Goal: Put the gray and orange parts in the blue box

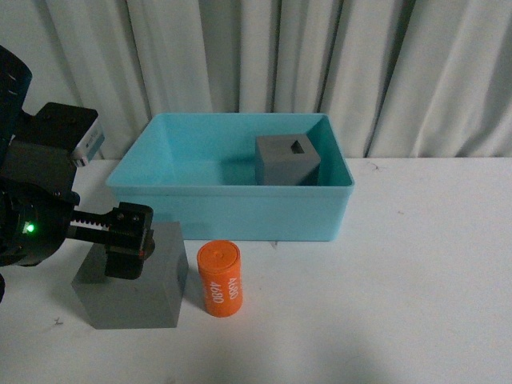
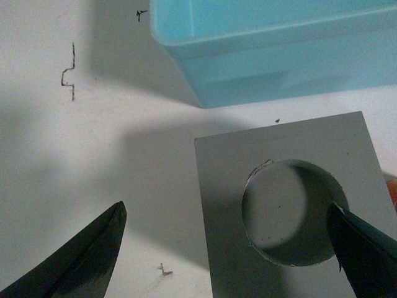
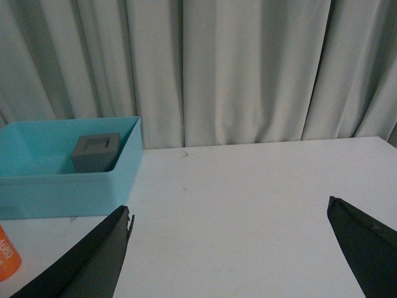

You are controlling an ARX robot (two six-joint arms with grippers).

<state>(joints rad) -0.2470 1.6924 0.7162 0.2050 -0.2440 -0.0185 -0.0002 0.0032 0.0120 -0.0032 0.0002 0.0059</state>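
Pale gray curtains (image 1: 320, 56) hang in folds behind a white table (image 1: 416, 280).

The light blue box (image 1: 240, 212), wide and rimmed, stands at the table's back edge.

1 matte gray cube (image 1: 152, 296) sits on the table in front of the box's left end, with a round hollow in its top face.

The left gripper (image 1: 128, 240) hangs over this cube's top. It is spread wide and holds nothing. 1 finger (image 2: 356, 248) is at the hollow's edge, the other is over bare table beside the cube.

The right gripper (image 3: 229, 206) is also spread wide and empty, over bare table.

A 2nd gray cube (image 1: 286, 160), with a rectangular hollow on top, rests inside the box toward its right back corner.

An orange cylinder (image 1: 220, 280) with white digits down its side stands just right of the 1st cube, not touching it.

Small dark scribbles (image 2: 68, 71) mark the table.
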